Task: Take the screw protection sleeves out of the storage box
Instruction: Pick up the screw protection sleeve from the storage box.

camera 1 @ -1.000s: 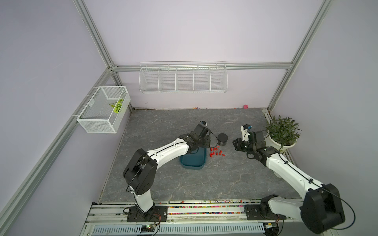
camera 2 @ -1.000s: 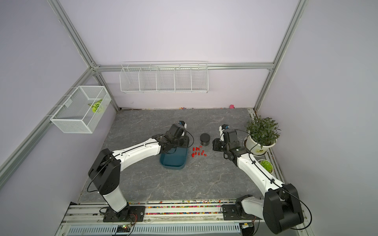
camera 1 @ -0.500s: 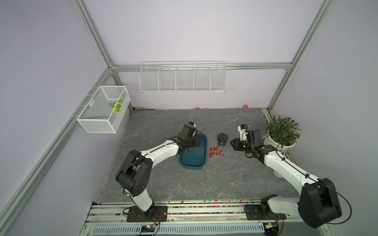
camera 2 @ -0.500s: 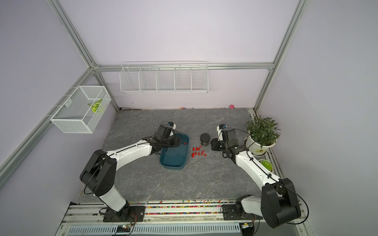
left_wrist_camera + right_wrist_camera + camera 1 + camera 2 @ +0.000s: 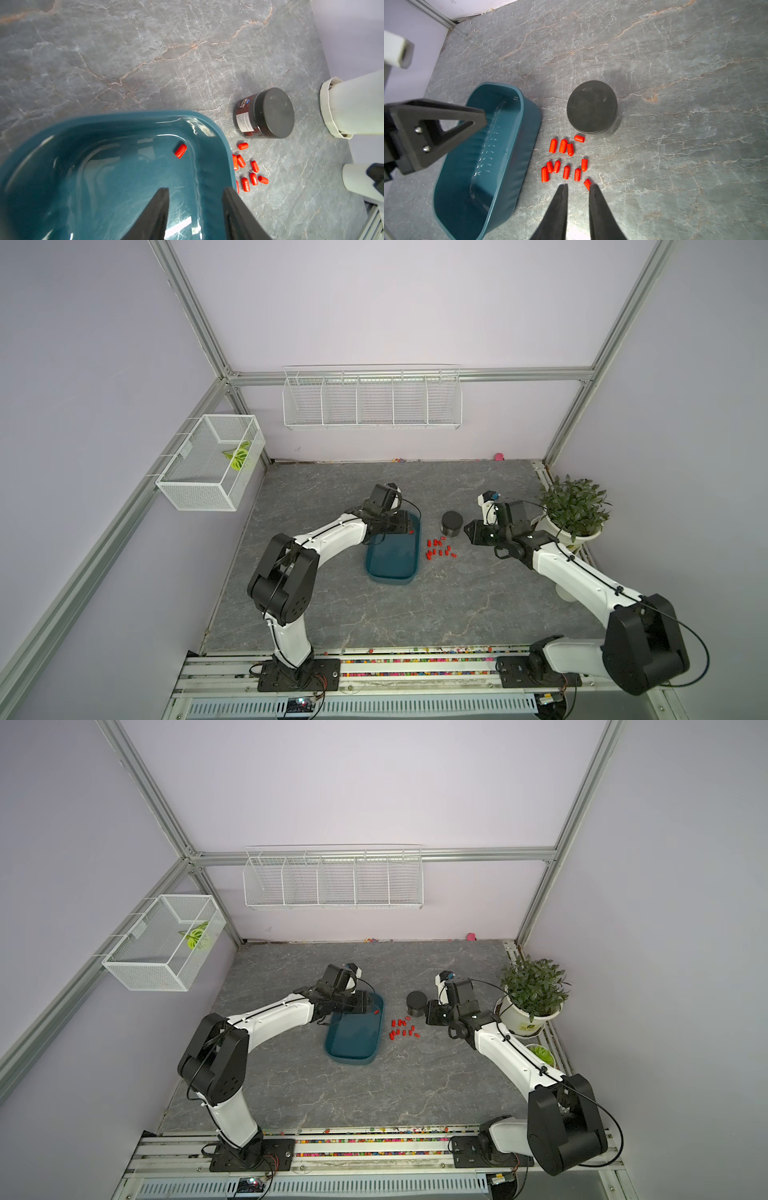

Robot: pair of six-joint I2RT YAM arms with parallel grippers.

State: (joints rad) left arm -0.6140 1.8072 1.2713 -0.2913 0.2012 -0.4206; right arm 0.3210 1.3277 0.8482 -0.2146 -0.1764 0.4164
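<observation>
Box: we log the teal rectangular plastic storage box (image 5: 124, 166) as glossy and smooth.
Sleeves: small red cylindrical plastic screw protection sleeves (image 5: 566, 172), smooth.
Lid: black round canister lid (image 5: 591, 106), matt.

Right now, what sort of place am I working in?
Likely a robot data-collection cell: an aluminium frame with plain lilac walls encloses the grey table, and the left arm and right arm are mounted on its front rail.

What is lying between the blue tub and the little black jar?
A scatter of small red sleeves on the tabletop; the right wrist view shows it best.
</observation>
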